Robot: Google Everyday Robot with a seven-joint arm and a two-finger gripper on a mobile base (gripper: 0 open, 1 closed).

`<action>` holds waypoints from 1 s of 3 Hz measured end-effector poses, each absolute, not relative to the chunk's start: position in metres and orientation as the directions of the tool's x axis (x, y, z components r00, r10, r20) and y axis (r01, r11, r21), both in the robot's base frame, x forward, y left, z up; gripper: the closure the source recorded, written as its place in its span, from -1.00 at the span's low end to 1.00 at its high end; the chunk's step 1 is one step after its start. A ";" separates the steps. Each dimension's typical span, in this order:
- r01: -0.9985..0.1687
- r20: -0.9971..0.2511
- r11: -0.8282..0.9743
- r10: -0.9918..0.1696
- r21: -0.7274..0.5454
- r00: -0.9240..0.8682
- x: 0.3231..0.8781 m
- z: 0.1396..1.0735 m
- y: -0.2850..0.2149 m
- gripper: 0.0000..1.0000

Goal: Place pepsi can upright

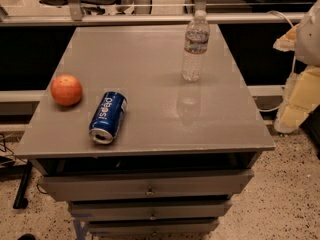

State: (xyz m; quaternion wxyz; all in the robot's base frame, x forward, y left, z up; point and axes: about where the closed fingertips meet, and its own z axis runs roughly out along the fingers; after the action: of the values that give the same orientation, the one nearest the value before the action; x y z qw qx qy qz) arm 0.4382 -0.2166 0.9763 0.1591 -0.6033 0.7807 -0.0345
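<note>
The can (108,117) lay on its side near the front left of the grey desk (150,59). One silver end faced the front edge and the white lettering was turned upward. Just to its left, not touching it, sat a round orange-red fruit (66,89). A clear bottle (195,46) stood upright toward the back right, capped and well apart from both, with a faint reflection on the desk top before it. Drawers (150,189) were stacked below the top. The claw (299,101), pale and yellowish, hung off beyond the desk's right side, partly out of sight and touching nothing, above the speckled floor (290,204).
</note>
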 end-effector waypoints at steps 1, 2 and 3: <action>-0.931 -0.207 0.270 -0.953 -0.246 -0.221 0.438 0.976 -0.217 -1.00; -0.936 -0.195 0.224 -0.965 -0.273 -0.174 0.447 0.977 -0.209 -1.00; -0.945 -0.193 0.116 -0.979 -0.306 -0.058 0.470 0.970 -0.185 -1.00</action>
State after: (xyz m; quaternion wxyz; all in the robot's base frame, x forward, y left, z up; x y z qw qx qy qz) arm 0.4703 -0.1846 0.9702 0.1777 -0.6630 0.7255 -0.0486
